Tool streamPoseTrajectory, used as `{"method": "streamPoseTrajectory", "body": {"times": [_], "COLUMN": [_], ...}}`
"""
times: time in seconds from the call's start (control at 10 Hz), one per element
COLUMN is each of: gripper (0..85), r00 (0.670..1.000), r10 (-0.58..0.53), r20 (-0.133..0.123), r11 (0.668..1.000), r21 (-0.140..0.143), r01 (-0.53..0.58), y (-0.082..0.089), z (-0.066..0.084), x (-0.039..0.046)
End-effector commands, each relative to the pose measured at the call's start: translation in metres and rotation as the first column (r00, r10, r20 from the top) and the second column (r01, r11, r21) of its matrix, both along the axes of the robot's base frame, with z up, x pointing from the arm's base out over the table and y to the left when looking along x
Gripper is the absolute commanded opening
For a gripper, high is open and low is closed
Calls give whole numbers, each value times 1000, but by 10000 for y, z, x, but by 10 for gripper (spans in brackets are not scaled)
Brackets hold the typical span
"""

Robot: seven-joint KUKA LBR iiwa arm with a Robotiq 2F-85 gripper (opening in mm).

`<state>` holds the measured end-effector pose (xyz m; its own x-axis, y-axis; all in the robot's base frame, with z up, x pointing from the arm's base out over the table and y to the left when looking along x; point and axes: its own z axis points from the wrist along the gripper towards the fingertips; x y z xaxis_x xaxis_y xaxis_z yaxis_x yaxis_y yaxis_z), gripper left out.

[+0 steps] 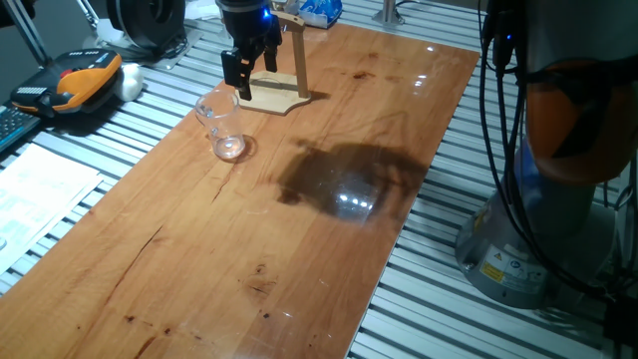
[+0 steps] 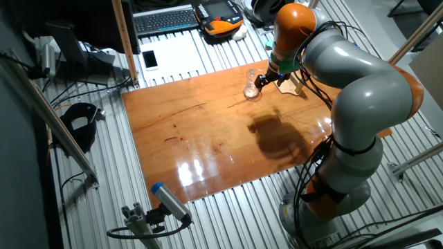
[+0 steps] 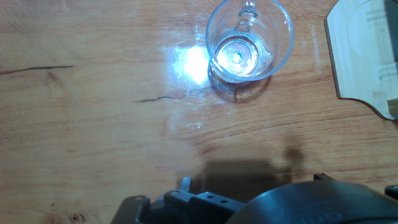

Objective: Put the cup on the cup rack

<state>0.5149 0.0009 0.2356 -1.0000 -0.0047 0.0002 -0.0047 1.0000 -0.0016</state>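
Observation:
The clear glass cup [image 1: 225, 126] stands upright on the wooden table, its small handle on the side. In the hand view the cup [image 3: 249, 38] shows from above at the top edge, with nothing inside. The light wooden cup rack [image 1: 282, 84] stands just behind it, near the table's far edge, with its post rising out of the flat base. My gripper [image 1: 248, 66] hangs above the table between cup and rack, its black fingers apart and holding nothing. From the other side the gripper [image 2: 265, 79] sits just right of the cup [image 2: 252, 89] and left of the rack [image 2: 293, 84].
The rack's base [image 3: 365, 56] fills the right side of the hand view. An orange-and-black handset [image 1: 75, 82] and papers [image 1: 35, 194] lie on the slatted bench to the left. The arm's grey base [image 1: 543, 244] stands on the right.

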Motion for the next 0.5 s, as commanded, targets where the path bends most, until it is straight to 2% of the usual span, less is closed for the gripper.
{"method": "streamPoseTrajectory", "body": {"times": [0.0, 0.4], "gripper": [0, 0], "r00": [996, 996], "r10": [20, 18], "r20": [-89, -91], "r11": [998, 998], "r21": [-52, -55], "r01": [-25, -23], "y": [-2, 6], "z": [5, 29], "x": [1, 0]}}
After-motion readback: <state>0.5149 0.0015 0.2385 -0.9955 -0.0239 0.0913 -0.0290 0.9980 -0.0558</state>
